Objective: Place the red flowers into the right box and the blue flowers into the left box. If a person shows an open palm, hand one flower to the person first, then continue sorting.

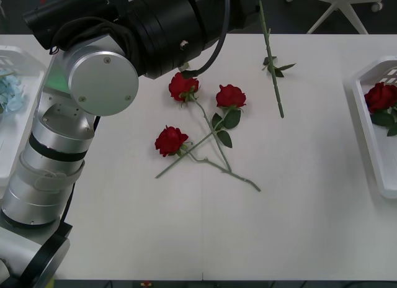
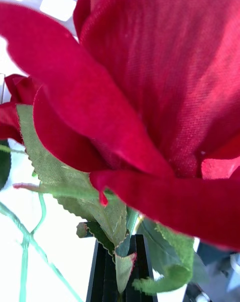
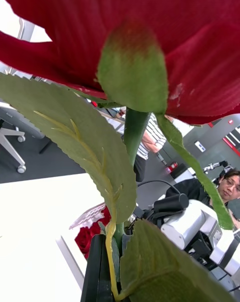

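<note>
Roses (image 1: 186,120) lie loose on white table (image 1: 298,226); office chair (image 1: 338,5) behind.

White table (image 1: 298,226); dark floor (image 1: 273,18) behind (white chair base (image 1: 338,5) there).

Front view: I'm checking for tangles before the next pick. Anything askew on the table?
Yes: three roses at the table's middle lie with stems crossed over one another, so lifting one may drag the others.
</note>
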